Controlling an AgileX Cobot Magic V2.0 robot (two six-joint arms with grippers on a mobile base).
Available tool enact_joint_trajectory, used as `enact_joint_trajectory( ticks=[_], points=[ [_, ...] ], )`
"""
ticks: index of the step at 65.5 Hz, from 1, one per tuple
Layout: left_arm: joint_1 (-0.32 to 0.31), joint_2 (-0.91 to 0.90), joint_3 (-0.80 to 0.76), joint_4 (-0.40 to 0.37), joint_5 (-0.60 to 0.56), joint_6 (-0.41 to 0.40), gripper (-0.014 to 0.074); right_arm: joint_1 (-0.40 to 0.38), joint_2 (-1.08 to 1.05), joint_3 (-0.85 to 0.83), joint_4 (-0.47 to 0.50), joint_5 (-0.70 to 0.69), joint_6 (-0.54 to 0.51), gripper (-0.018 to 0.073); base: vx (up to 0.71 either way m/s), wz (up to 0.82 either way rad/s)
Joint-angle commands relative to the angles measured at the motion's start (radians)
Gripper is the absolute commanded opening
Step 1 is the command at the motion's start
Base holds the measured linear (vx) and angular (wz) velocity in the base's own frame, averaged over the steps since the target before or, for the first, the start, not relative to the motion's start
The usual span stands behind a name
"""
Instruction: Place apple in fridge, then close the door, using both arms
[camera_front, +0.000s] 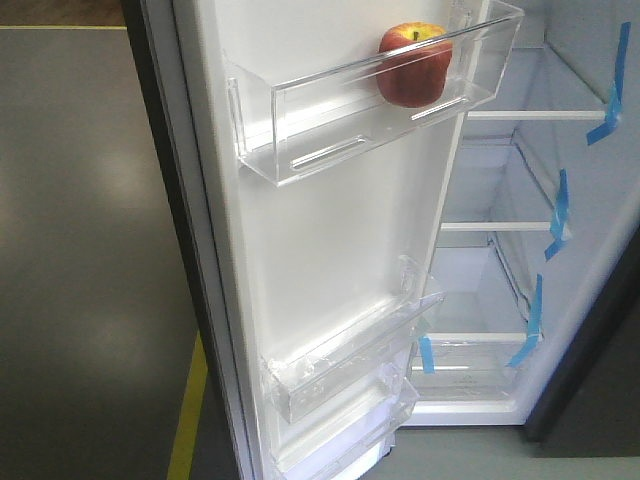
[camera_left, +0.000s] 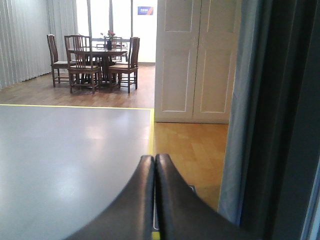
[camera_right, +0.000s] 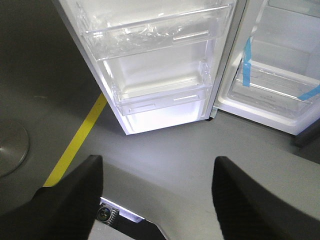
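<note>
Left tool (camera_left: 154, 158), pressed together, sits outside the open door (camera_front: 330, 230) carrying the apple (camera_front: 414, 65); right tool (camera_right: 157, 161) spread.

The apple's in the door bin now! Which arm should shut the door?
Probably left: the shut left end effector sits beside the dark outer side of the door; the open right end effector faces its white inside.

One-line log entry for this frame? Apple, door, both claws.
apple: in top door bin | door: open | left claw: shut, empty | right claw: open, empty | pending: close door
</note>
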Motion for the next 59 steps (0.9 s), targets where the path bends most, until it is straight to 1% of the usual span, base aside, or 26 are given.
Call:
enact_joint_trajectory(
  ticks=[1, 7, 18, 24, 30, 36, 46, 50, 59],
  points=[
    [0.003, -0.016, 0.03, -0.001, -0.083, -0.013, -0.0006, -0.001, 0.008, -0.023, 0.005, -0.038, -0.002, 0.0435, 0.0, 0.0],
    [0.003, -0.016, 0.03, -0.009, -0.083, -0.032, -0.0006, -0.001, 0.008, -0.023, 0.011, -0.026, -0.001, 0.0434, 0.0, 0.0],
    [0.003, -0.016, 0.03, -0.009, -0.089, -0.117, -0.0006, -0.001, 0.008, -0.023, 0.011, -0.02, -0.001, 0.0434, 0.0, 0.0],
    [0.003, -0.016, 0.026, -0.009, -0.127, -0.174, -0.0006, -0.001, 0.008, -0.023, 0.011, -0.02, -0.001, 0.0434, 0.0, 0.0],
    [0.003, -0.014, -0.008, -0.009, -0.155, -0.199, -0.0006, -0.001, 0.008, -0.023, 0.011, -0.02, -0.001, 0.0434, 0.0, 0.0],
    [0.003, -0.012, -0.08, -0.008, -0.14, -0.198, -0.0006, -0.001, 0.008, -0.023, 0.011, -0.02, -0.001, 0.0434, 0.0, 0.0],
    [0.003, 0.051, -0.253, -0.006, -0.032, -0.156, -0.0006, -0.001, 0.008, -0.023, 0.011, -0.02, -0.001, 0.0434, 0.0, 0.0],
    [0.003, 0.094, -0.327, -0.006, 0.02, -0.119, -0.0006, -0.001, 0.008, -0.023, 0.011, -0.02, -0.001, 0.0434, 0.0, 0.0],
    [0.003, 0.221, -0.496, -0.006, 0.188, -0.018, -0.0006, -0.001, 0.008, -0.023, 0.011, -0.02, -0.001, 0.0434, 0.0, 0.0]
  ],
)
